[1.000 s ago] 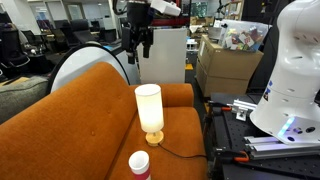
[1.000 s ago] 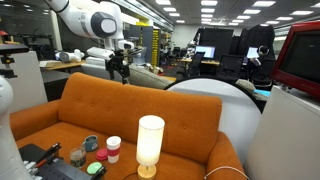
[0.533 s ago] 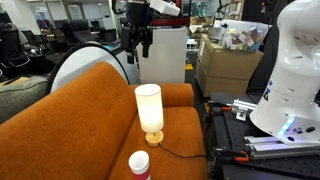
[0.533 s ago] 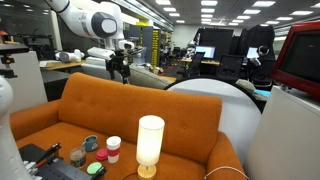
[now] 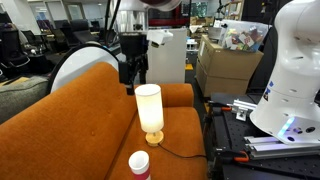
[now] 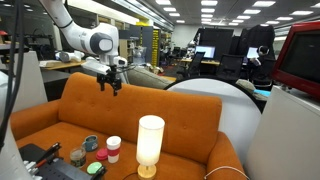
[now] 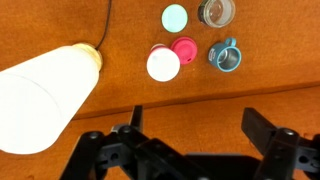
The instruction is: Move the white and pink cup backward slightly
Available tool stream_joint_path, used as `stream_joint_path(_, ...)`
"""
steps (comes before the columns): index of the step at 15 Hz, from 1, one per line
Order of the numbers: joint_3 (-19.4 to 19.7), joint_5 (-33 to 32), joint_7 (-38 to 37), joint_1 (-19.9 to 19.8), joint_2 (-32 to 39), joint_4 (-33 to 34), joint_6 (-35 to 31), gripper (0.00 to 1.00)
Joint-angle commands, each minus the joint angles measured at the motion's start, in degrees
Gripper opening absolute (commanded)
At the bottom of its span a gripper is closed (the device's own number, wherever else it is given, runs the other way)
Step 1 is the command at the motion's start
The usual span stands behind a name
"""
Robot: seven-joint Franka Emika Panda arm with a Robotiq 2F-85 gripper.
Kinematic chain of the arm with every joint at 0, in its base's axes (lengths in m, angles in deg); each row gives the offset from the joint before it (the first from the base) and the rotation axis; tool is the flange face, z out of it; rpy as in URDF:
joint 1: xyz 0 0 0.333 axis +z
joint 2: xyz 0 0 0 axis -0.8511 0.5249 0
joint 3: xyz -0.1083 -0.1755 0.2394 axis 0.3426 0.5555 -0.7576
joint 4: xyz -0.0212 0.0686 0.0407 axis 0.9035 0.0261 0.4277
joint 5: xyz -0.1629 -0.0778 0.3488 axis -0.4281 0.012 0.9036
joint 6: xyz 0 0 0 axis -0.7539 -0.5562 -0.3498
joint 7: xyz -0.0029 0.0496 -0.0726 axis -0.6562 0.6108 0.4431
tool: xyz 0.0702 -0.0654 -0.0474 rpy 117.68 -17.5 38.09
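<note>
The white and pink cup [image 5: 139,163] stands on the orange sofa seat in front of the glowing lamp [image 5: 149,108]. It also shows in an exterior view [image 6: 113,148] and in the wrist view [image 7: 162,64], seen from above as a white round top. My gripper [image 5: 133,80] hangs in the air above the sofa back, well above and behind the cup. It shows in an exterior view [image 6: 110,86] too. In the wrist view its jaws [image 7: 195,140] are open and empty, with orange fabric between them.
Next to the cup lie a pink lid [image 7: 183,47], a teal lid [image 7: 175,16], a glass jar [image 7: 216,11] and a blue mug [image 7: 228,56]. The lamp [image 7: 45,95] has a cord. Boxes [image 5: 228,62] and a white robot base [image 5: 295,75] stand beside the sofa.
My gripper has come down from high above the sofa back and moved toward the seat. The cup and the lamp have not moved.
</note>
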Motion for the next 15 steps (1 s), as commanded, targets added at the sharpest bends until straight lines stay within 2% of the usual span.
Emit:
stream_joint_path(1,-1.0,3.3,3.9,-0.1,9.0,4.4,-1.6,1.0)
stream_joint_path(2,-1.2,2.7,3.0,-0.3,11.0,5.4,-1.3,1.0)
stream_joint_path(3,-1.2,1.3,1.3,-0.2,7.9,2.5,-1.8,1.0)
stream_joint_path(5,-1.3,1.2,1.4,-0.3,11.4,4.7,-1.8,1.0)
stream_joint_path(11,-1.3,1.5,1.2,-0.3,12.7,5.8,-2.3,1.0)
stream_joint_path(15,-1.7,2.4,2.0,-0.6,20.0,7.9,-7.5,1.0)
